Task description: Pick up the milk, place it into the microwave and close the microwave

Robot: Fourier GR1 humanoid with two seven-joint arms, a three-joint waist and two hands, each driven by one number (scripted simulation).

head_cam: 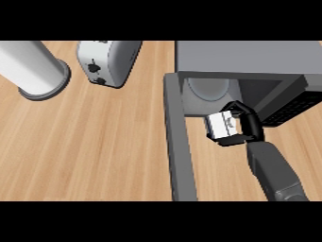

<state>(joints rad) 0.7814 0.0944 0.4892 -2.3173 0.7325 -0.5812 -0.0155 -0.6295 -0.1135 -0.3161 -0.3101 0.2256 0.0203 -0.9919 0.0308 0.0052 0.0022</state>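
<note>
Head view shows our right hand (243,124) curled round the milk (223,126), held at the mouth of the microwave (254,59), beside its open door (179,142). We judge the carton light, stiff but crushable; gripping its flat sides suits it.

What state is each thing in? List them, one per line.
microwave: open, turntable showing inside
microwave door: swung wide open toward the view's lower edge
milk: held at the microwave's opening, off the counter
right hand: curled round the milk
toaster: standing on the counter, untouched
</note>
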